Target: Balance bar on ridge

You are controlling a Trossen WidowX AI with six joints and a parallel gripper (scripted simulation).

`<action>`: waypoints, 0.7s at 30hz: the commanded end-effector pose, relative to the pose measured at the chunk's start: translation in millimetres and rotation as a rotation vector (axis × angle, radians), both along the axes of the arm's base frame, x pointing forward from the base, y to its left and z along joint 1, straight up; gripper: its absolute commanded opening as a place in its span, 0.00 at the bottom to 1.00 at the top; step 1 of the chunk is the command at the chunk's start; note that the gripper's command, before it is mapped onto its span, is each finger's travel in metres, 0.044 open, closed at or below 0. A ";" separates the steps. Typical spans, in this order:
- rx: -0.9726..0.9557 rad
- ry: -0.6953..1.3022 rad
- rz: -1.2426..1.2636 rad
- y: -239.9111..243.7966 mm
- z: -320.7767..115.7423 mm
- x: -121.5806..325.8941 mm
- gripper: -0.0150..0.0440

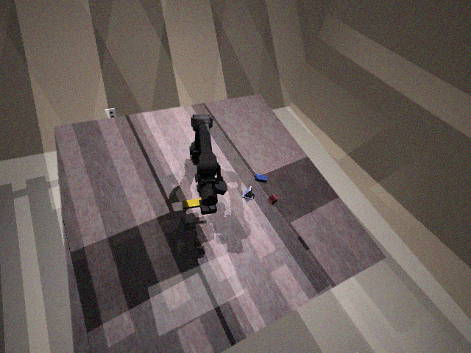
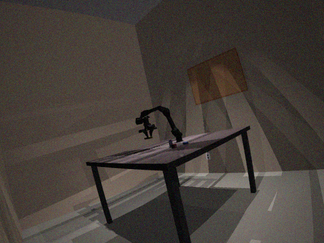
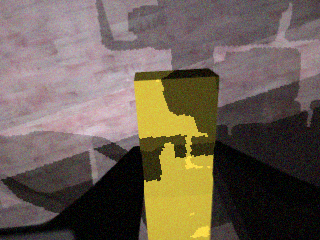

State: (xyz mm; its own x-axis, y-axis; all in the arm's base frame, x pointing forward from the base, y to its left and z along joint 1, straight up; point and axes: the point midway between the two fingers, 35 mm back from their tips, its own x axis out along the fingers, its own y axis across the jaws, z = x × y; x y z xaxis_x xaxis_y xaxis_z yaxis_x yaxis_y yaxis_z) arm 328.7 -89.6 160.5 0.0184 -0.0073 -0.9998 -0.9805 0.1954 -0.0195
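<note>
The yellow bar [image 1: 191, 202] [image 3: 178, 200] is in my gripper [image 2: 148, 136] [image 3: 175, 151], which is shut on it. In the wrist view the bar runs up between the two dark fingers, its far end beyond them. The exterior view shows the gripper pointing down and holding the bar above the table, clear of it. In the top view one end of the bar sticks out left of the hand; the rest is hidden. The small pale ridge [image 1: 248, 193] [image 2: 170, 143] stands on the table [image 1: 327, 246], right of the gripper in that view. Nothing rests on it.
A blue block [image 1: 260, 177] [image 2: 185, 143] lies behind the ridge in the top view. A small red block [image 1: 273, 198] [image 2: 173, 145] lies to the ridge's right there. Dark shadows and light patches cross the table. The arm's base stands near the back edge.
</note>
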 end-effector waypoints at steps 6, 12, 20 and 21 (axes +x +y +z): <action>0.004 -0.011 -0.059 31.6 3.5 12.2 0.25; 0.007 -0.012 -0.096 53.7 3.7 17.3 0.25; 0.010 -0.012 -0.145 83.6 4.1 21.9 0.25; 0.011 -0.012 -0.152 87.4 4.1 22.3 0.25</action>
